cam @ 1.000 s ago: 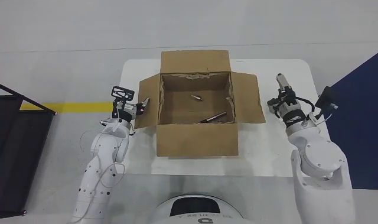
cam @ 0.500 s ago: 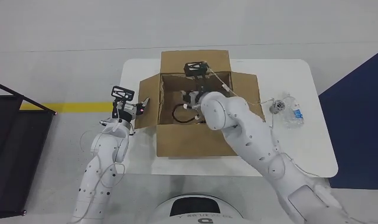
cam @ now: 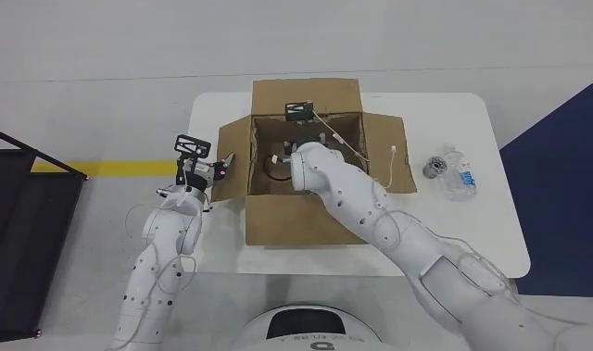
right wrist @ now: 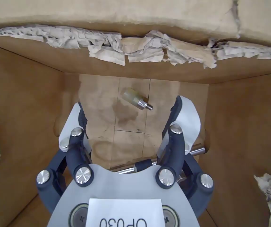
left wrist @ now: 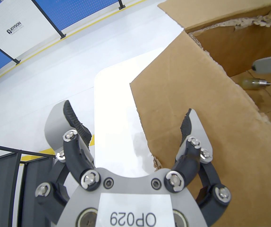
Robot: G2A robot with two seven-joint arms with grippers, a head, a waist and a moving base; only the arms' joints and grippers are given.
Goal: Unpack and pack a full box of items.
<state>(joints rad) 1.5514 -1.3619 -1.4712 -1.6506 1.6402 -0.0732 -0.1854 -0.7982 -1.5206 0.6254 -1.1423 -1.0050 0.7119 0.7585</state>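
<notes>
Right wrist view: our right gripper (right wrist: 129,102) hangs inside the box (right wrist: 27,109), fingers apart and empty.
Below it we see a small threaded stud (right wrist: 135,99) on the box floor and a metal rod (right wrist: 198,150) under the gripper's base. Our left gripper (left wrist: 128,106) hovers spread open over the table (left wrist: 112,100), just beside the box's left flap.

The box (cam: 310,219) sits at the centre of the top view, on the table (cam: 445,240). A bottle (cam: 456,175) lies at centre right, near the box's right flap. Inside the box, a small stud (right wrist: 135,100) lies on its floor.
</notes>
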